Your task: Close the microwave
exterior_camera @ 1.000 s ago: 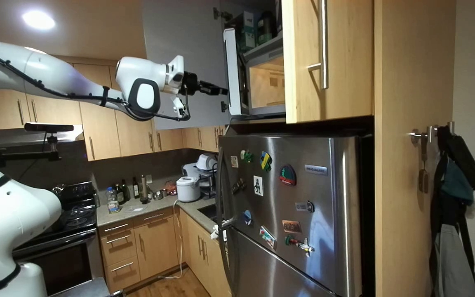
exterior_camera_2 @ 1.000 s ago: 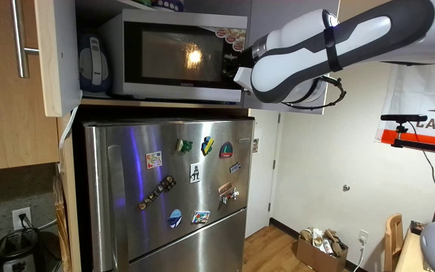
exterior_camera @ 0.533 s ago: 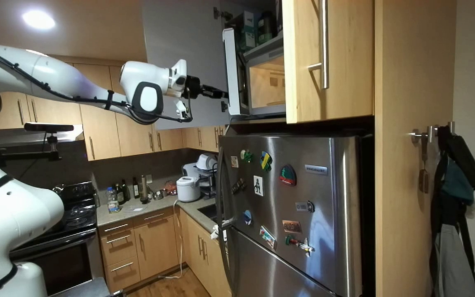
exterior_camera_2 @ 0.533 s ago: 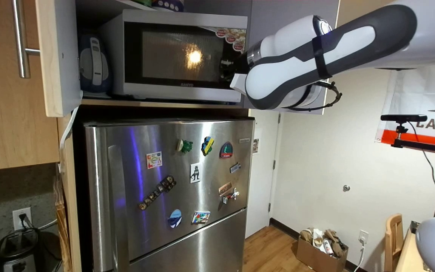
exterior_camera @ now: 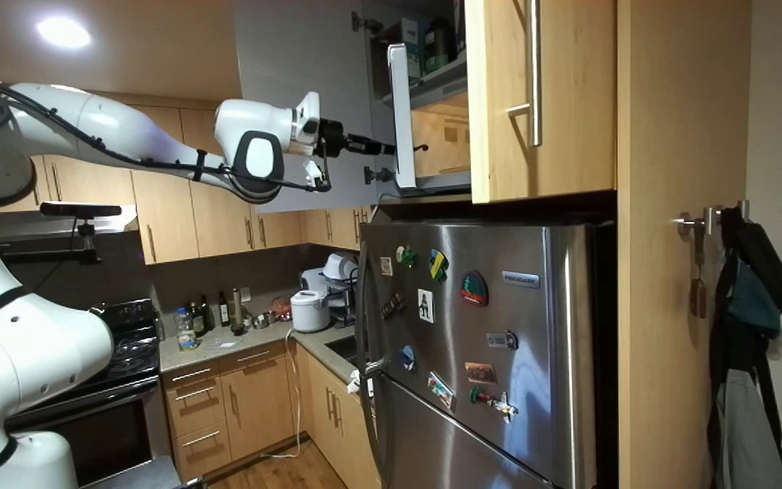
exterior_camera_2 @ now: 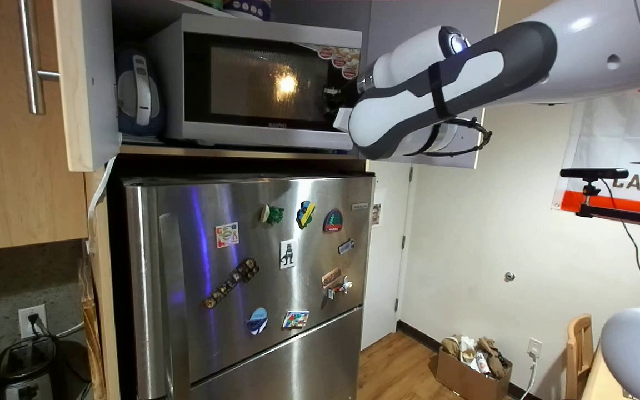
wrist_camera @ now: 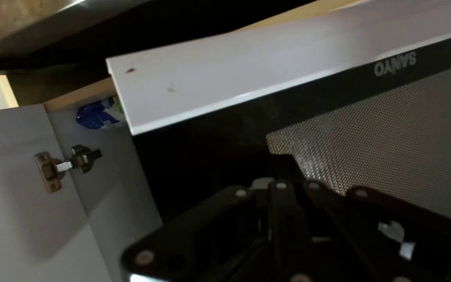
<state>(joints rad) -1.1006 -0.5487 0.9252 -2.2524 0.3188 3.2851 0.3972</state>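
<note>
Light-wood kitchen cabinets (exterior_camera: 160, 217) | boxy silver microwave (exterior_camera_2: 253, 83) set above the brushed-steel refrigerator (exterior_camera_2: 281, 291), dark-glass door (exterior_camera: 402, 115) ajar | my black two-fingered gripper (exterior_camera: 393, 149) narrow, jaws together, nothing held, at the door's free side | I should push slowly along its arc, firmer near seating

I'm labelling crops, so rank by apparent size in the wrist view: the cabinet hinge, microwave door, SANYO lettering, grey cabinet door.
1. Microwave door, even cropped by the frame
2. Grey cabinet door
3. Cabinet hinge
4. SANYO lettering
</note>
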